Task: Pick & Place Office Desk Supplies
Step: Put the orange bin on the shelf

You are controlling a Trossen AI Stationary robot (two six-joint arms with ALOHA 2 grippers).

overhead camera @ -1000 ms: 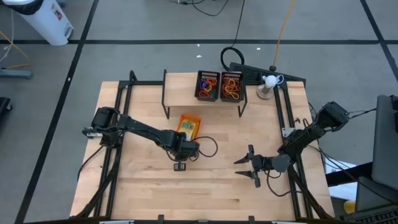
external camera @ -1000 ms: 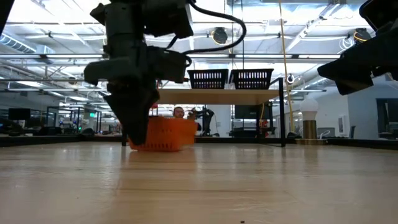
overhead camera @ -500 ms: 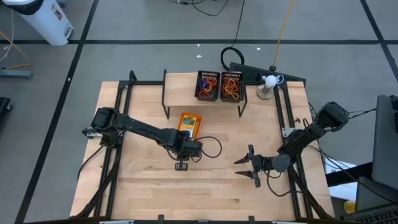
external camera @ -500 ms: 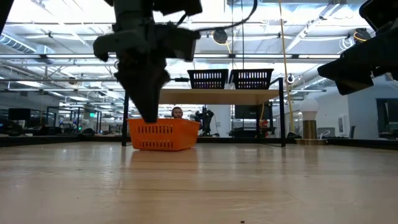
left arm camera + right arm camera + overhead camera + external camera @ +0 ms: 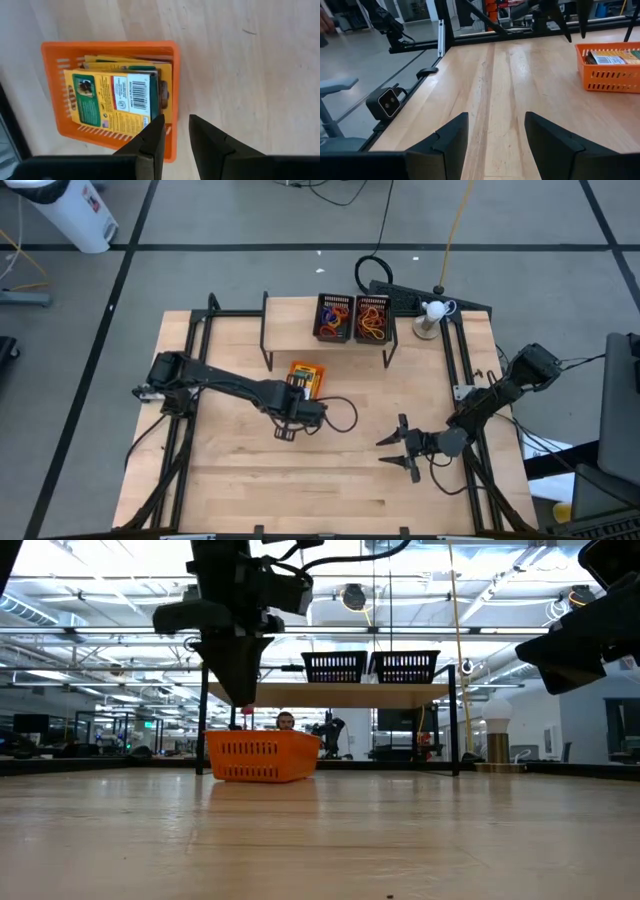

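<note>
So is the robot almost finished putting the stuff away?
It looks close. The crayon boxes lie stacked in the orange tray, and rubber bands fill the two black mesh trays on the wooden riser. Nothing is in hand: the left gripper hangs empty above the orange tray's edge, its fingers narrowly apart, and the right gripper waits open at the side. No loose supplies show on the table.

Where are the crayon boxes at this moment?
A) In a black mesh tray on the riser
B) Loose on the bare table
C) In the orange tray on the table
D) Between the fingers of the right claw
C: the left wrist view shows the yellow-and-green crayon boxes stacked inside the orange tray, which stands on the wooden table.
</note>
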